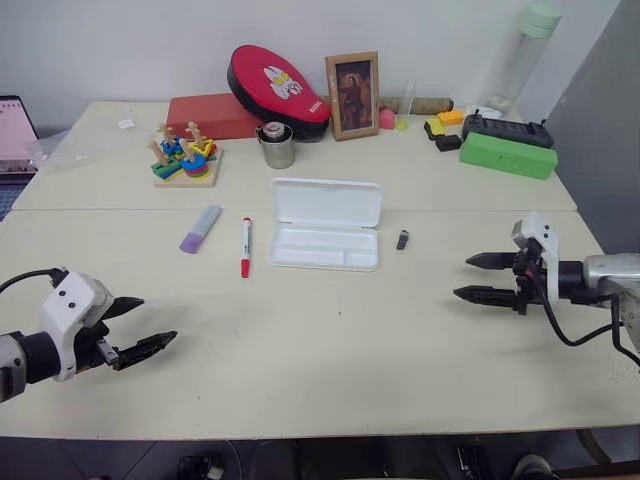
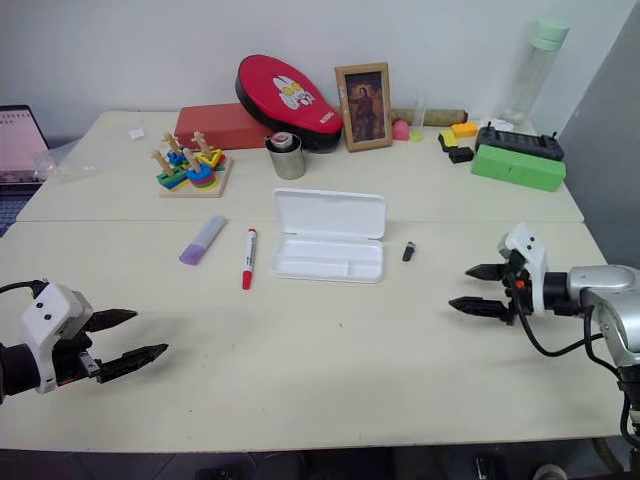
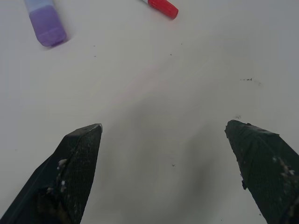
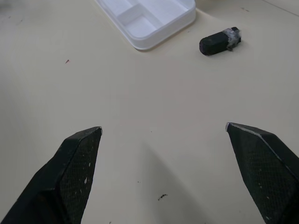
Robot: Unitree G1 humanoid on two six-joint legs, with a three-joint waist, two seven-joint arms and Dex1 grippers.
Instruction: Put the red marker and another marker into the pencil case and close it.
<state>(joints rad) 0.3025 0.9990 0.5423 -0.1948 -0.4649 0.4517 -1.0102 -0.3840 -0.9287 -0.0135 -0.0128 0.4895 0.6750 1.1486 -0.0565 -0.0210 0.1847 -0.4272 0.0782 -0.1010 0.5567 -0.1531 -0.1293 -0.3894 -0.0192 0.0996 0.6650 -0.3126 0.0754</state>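
A: How do your grippers stand?

B: My left gripper [image 1: 136, 326] hangs over bare table [image 1: 330, 360] at the near left, its 2 fingers spread wide with nothing between them. My right gripper [image 1: 478, 277] hangs at the near right, fingers just as wide apart and just as empty, pointing in toward the middle.

A: What lies ahead of each?

B: Beyond the left one lie the purple marker [image 1: 200, 228] and the red marker [image 1: 245, 246], side by side but apart, both flat on the table. The red cap points toward me. Ahead of the right one is a small dark clip [image 1: 402, 240], just beside the case [image 1: 325, 236].

A: And the case?

B: It sits mid-table with its lid laid back flat, the tray toward me. The red marker lies just to its left, not touching, and the purple one further left.

A: Farther back?

B: A metal cup [image 1: 277, 146], a toy of stacked rings [image 1: 186, 157], a red box [image 1: 212, 115], a framed picture [image 1: 352, 95] and a green block [image 1: 507, 155].
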